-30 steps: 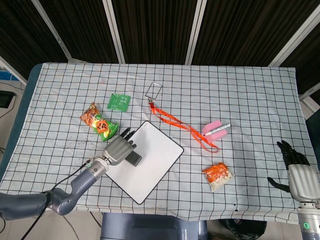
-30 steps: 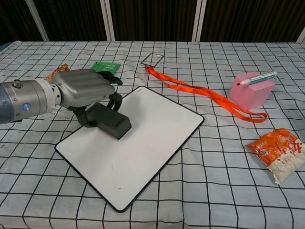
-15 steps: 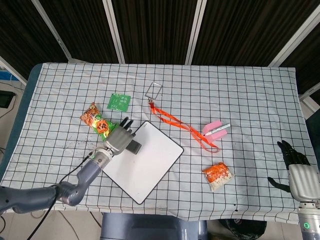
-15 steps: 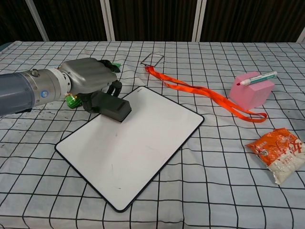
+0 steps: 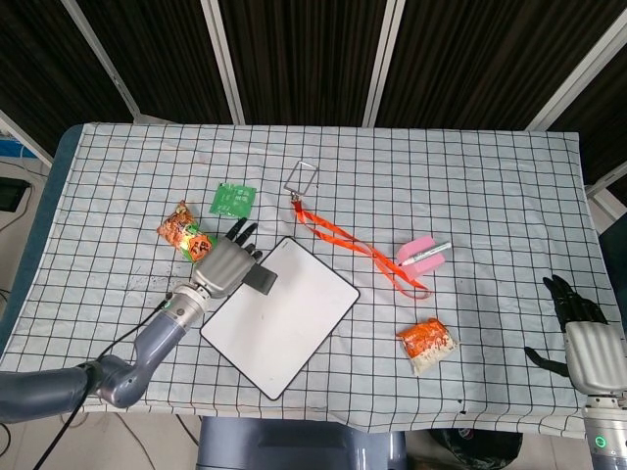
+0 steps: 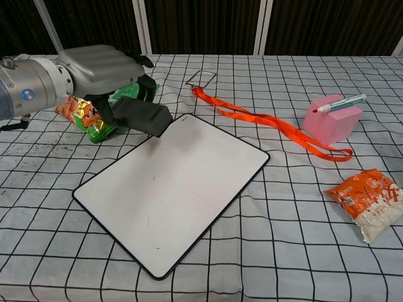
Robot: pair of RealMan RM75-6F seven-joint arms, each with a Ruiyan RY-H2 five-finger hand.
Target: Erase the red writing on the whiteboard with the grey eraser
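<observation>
No red writing shows on the whiteboard (image 6: 173, 192), so the wiping looks done; the left hand (image 6: 104, 66) holds the grey eraser (image 6: 141, 116) lifted over the board's far-left corner. Snack packet (image 6: 85, 116) lies just beside, lanyard (image 6: 264, 123) beyond; right hand (image 5: 578, 328) idles, fingers apart, near the worktop's right edge.

Two robot-mounted cameras, both facing forward over the table.

Head view looks steeply down from high up and takes in the whole checked tablecloth (image 5: 490, 176) with dark wall panels beyond. Chest view sits low and close, looking across the near table at a shallow angle. Both share the whiteboard (image 5: 294, 313) (image 6: 182, 189), orange lanyard (image 5: 343, 238) (image 6: 264, 119) and left hand (image 5: 223, 266) (image 6: 104, 66).
</observation>
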